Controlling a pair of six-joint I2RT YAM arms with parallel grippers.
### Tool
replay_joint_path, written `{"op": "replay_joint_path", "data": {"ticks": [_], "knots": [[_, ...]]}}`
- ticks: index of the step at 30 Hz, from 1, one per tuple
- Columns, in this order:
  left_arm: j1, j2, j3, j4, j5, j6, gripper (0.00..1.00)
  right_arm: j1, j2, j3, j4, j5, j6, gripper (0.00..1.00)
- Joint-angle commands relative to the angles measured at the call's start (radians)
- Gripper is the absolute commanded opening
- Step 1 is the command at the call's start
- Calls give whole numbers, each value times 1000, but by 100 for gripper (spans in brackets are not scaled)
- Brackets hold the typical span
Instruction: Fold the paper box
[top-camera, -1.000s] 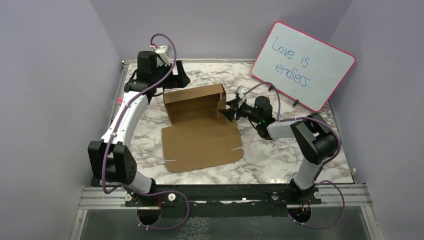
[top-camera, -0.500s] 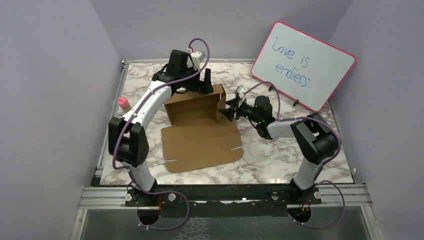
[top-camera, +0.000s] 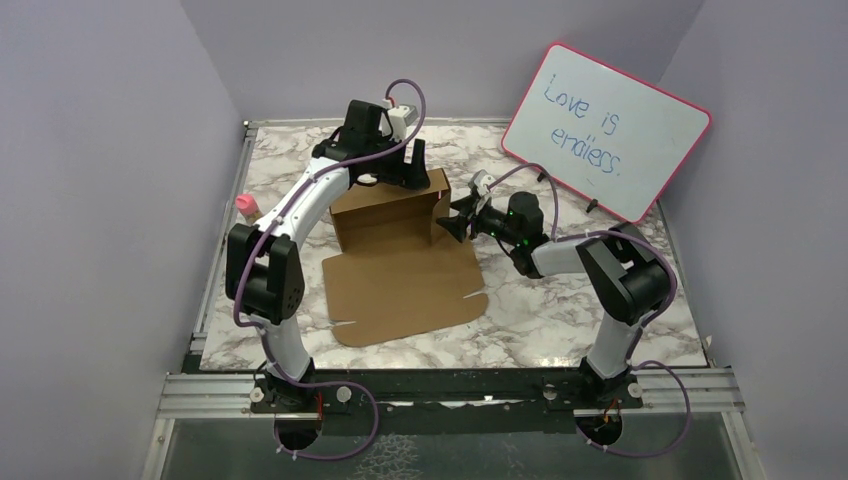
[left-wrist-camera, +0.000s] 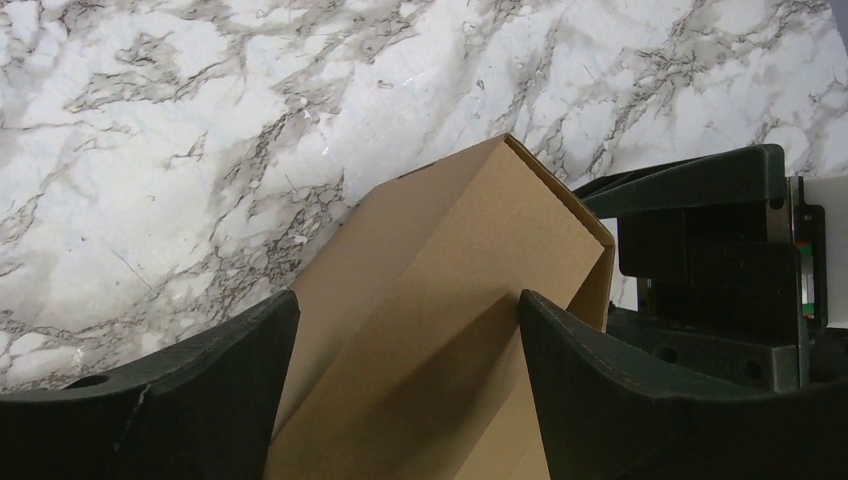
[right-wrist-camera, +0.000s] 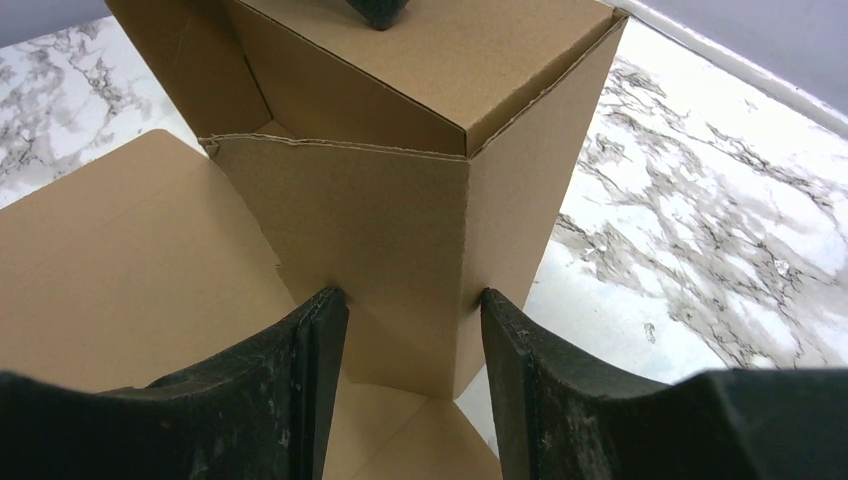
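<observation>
Two grippers are seen at the paper box (top-camera: 405, 280), which is laid in the middle of the marble table (top-camera: 570, 320), at the centre of the top view. Most of the brown sheet is spread flat, with its round-cornered flap pointed at the bottom of the frame. At the upper end a back wall and a short side wall are stood up (the side wall is at the right end).

The left gripper (top-camera: 415, 163) is held over the top edge of the back wall, a little above the middle of the frame. In the left wrist view its jaws are spread wide, and the top of the raised wall is seen between the two black fingers (left-wrist-camera: 160, 410).

The right gripper (top-camera: 455, 226) is set at the right end of the raised part, just right of the frame's centre. In the right wrist view its jaws are placed on both sides of the standing corner, and the cardboard seems to be pinched between them, though the touching spots are partly hidden.

A pink-framed whiteboard (top-camera: 607, 130) is leaned at the upper right, well apart from the box. A small pink thing (top-camera: 245, 205) is seen at the left edge of the table.
</observation>
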Motion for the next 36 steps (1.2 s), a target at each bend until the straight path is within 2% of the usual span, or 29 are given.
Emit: {"op": "replay_joint_path", "data": {"ticks": [1,10,27,36], "knots": [[-6,31,34,-25,44,14,81,11,14,23,72,9,-4,57],[-7,48,63,-53,76,21,82,11,43,41,97,46,-25,58],[-5,69,65,-64,165,9,83,11,136,108,149,-21,-12,58],[34,85,87,-64,245,-45,85,11,155,127,146,-54,-20,58]]}}
